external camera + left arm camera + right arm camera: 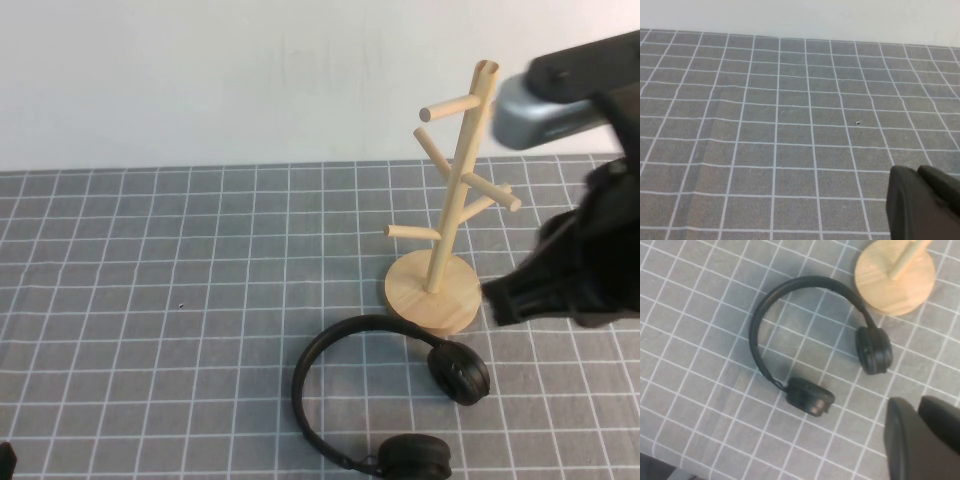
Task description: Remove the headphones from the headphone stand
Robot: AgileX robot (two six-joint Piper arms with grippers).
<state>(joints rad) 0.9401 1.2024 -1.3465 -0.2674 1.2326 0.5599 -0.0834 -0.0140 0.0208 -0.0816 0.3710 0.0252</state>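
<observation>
**Headphones already down, so we back off slow**

The headphones (385,405) lie flat on the bench (150,300), at abt 6 o'clock from the headphone stand (440,250) in the high view. The band curves right beside the stand's round base, maybe touching it; we can't tell. No peg holds them now. So we think the take-out job is nearly done.

The right gripper (500,300) is raised at abt 3 o'clock from the stand base, very near it, and holds nothing. Its fingers (920,440) are nearly closed. The left gripper (920,200) sits far off at the bench's 7 o'clock corner, over bare grid mat w/ nothing in it; its fingers are closed.

How we'd do it well:
- Lift the right arm up first, then pull away toward 3 o'clock.
- Stay clear of the pegs, esp. the low ones. The stand looks light & could tip.
- Don't drag over the earcup near the base.
- Leave the left arm parked.
</observation>
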